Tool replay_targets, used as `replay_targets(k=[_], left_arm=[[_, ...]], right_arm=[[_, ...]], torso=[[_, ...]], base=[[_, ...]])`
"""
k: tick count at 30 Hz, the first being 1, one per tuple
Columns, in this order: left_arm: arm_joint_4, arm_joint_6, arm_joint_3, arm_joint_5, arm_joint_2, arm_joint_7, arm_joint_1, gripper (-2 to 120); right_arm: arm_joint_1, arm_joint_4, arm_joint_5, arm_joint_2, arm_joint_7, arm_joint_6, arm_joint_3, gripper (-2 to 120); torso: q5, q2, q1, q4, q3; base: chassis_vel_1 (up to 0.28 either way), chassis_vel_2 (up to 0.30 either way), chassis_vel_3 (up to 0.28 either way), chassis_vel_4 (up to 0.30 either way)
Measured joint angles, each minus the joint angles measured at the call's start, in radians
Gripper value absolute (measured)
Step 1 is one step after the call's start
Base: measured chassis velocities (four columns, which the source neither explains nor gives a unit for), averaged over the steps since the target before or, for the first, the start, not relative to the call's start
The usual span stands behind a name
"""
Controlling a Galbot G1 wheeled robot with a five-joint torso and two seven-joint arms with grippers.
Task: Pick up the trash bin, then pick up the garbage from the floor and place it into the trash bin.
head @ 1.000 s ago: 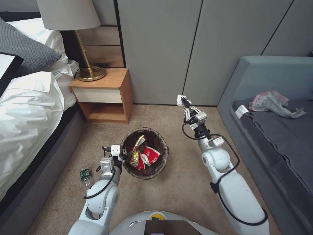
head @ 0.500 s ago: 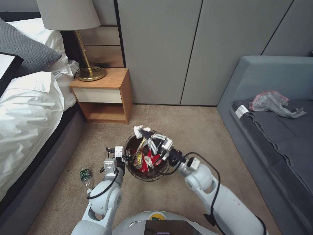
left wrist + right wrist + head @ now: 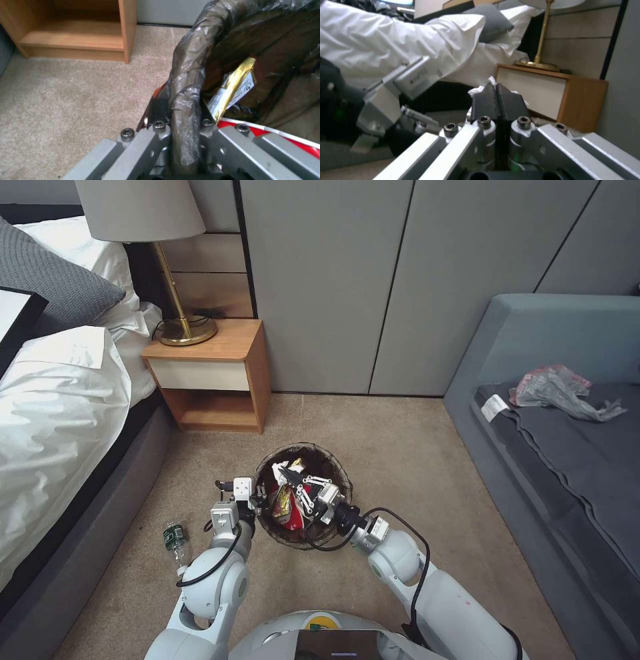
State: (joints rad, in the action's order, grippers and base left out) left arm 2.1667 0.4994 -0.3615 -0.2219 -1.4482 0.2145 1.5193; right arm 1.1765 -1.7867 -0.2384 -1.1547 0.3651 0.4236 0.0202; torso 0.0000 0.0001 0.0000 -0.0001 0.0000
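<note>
Head view: you see the trash bin [image 3: 305, 493] on the carpet before the nightstand [image 3: 212, 373].
Left gripper [image 3: 257, 500]: clamped on the bin's bagged rim.
Right gripper [image 3: 285, 473]: over the bin, pinching crumpled white paper [image 3: 279, 468].
Green bottle [image 3: 174, 537]: beside your left arm.

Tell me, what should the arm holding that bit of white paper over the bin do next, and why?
Probably open its fingers and let go. The right gripper is shut on the crumpled white paper and sits over the trash bin, above the wrappers and red cup already inside. The left gripper clamps the bin's bagged rim, so it looks steadied. Released here, the paper should fall inside.
</note>
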Motion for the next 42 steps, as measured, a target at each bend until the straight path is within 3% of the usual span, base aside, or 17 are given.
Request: replay_targets(k=[4, 16, 19, 32, 36, 38, 40, 42], left_arm=[[0.003, 0.002, 0.002, -0.001, -0.003, 0.000, -0.002, 0], [0.012, 0.006, -0.002, -0.006, -0.003, 0.002, -0.001, 0], [0.013, 0.011, -0.002, -0.007, -0.003, 0.003, -0.001, 0], [0.013, 0.017, -0.007, -0.008, -0.003, 0.003, 0.000, 0], [0.010, 0.017, -0.008, -0.008, -0.004, 0.003, 0.001, 0], [0.009, 0.017, -0.011, -0.008, -0.004, 0.003, 0.001, 0], [0.004, 0.014, -0.022, -0.008, -0.003, 0.003, 0.003, 0], [0.004, 0.012, -0.024, -0.008, -0.002, 0.002, 0.004, 0]], right_arm=[[0.010, 0.015, 0.030, -0.003, -0.009, -0.012, -0.003, -1], [0.012, 0.023, 0.041, -0.013, -0.009, -0.009, -0.004, 41], [0.012, 0.023, 0.044, -0.013, -0.008, -0.008, -0.005, 59], [0.013, -0.023, 0.046, -0.026, -0.033, -0.004, -0.040, 98], [0.024, -0.074, 0.067, -0.041, -0.094, -0.018, -0.073, 100], [0.045, -0.114, 0.103, -0.057, -0.163, -0.044, -0.107, 100], [0.141, -0.211, 0.193, -0.102, -0.338, -0.132, -0.228, 100], [0.170, -0.232, 0.207, -0.116, -0.370, -0.147, -0.269, 100]], torso=[[0.0000, 0.000, 0.000, 0.0000, 0.000], [0.0000, 0.000, 0.000, 0.0001, 0.000], [0.0000, 0.000, 0.000, 0.0001, 0.000], [0.0000, 0.000, 0.000, 0.0001, 0.000], [0.0000, 0.000, 0.000, 0.0002, 0.000], [0.0001, 0.000, 0.000, 0.0002, 0.000], [0.0000, 0.000, 0.000, -0.0001, 0.000], [0.0000, 0.000, 0.000, -0.0001, 0.000]], base=[[0.000, 0.000, 0.000, 0.000], [0.000, 0.000, 0.000, 0.000], [0.000, 0.000, 0.000, 0.000], [0.000, 0.000, 0.000, 0.000], [0.000, 0.000, 0.000, 0.000], [0.000, 0.000, 0.000, 0.000], [0.000, 0.000, 0.000, 0.000], [0.000, 0.000, 0.000, 0.000]])
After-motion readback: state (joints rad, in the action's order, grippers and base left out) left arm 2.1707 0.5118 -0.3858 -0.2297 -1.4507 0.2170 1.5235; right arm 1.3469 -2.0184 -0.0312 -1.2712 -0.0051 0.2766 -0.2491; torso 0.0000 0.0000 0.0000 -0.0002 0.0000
